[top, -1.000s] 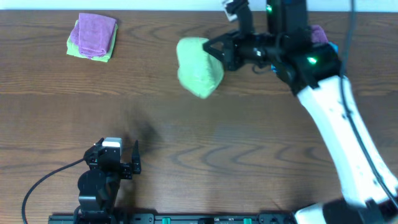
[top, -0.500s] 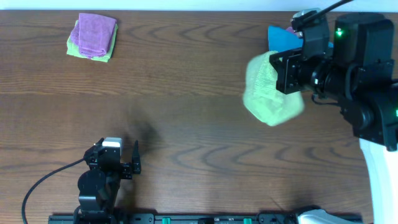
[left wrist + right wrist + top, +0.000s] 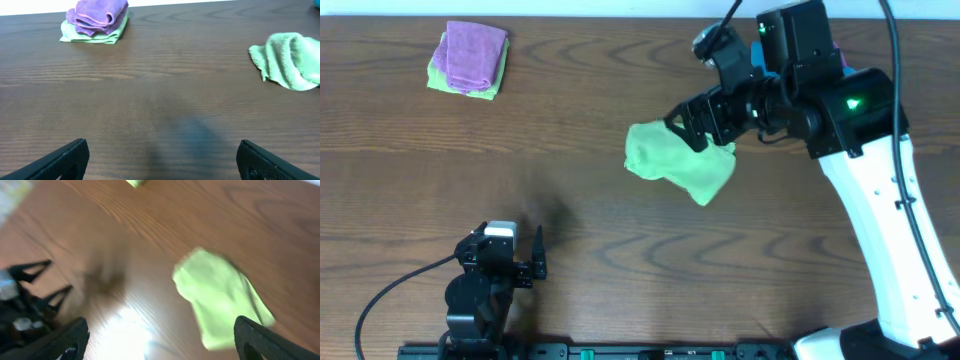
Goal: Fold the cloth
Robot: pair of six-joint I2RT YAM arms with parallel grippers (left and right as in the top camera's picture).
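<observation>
R gripper (image 3: 688, 126) just let go, jaws now spread; cloth (image 3: 678, 166) sits crumpled well right of purple stack (image 3: 470, 58), so fold prob not started; L gripper (image 3: 160, 162) jaws spread too.

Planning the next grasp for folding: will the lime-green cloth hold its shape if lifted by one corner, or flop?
Probably flop: the cloth is crumpled in soft, rounded bunches, so it should sag from a single corner. It looks thin at its edges, so likely light. Its fuzzy surface suggests it would drag on the table rather than slide freely.
</observation>
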